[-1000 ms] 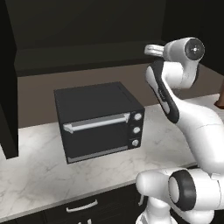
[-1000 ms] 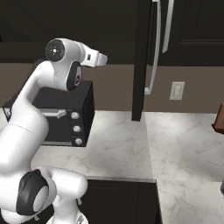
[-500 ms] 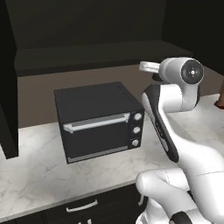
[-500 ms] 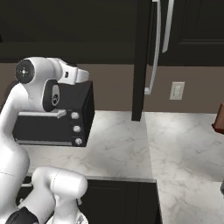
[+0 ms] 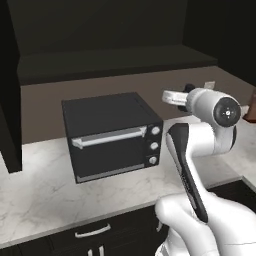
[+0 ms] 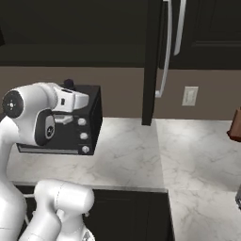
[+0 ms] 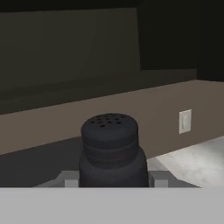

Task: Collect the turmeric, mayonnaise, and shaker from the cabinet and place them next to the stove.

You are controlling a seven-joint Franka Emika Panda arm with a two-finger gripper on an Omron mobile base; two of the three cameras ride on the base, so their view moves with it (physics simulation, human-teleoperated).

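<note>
In front of the toaster oven (image 5: 112,135) and higher than its top, the gripper (image 7: 113,177) holds the shaker (image 7: 111,151): hand view shows the grey fingertips (image 7: 68,178) flanking its base on both sides, jaws closed narrow on the body. The shaker sits upright in the grasp, clear of any surface. In the right base view its dark top (image 6: 68,84) just pokes up behind the white wrist, over the oven's top.

Step in hand, judging by position: transport. The shaker is out of the cabinet (image 6: 188,33) and riding with the arm; placement not yet done. The stove is nowhere in these frames, so the next move likely calls for swinging the arm or driving the base until the cooktop shows, then lowering onto the marble counter (image 6: 136,155) beside it. Keep the shaker vertical and clear of the oven's top edge during the swing.

Shaker look: slim, dark grey, matte. Domed cap with a cluster of small holes on top, a ribbed neck band below it, and a slightly wider body under that. Lower part is hidden between the fingers. Small footprint, so it could tip if released before the base is flat on the counter.
</note>
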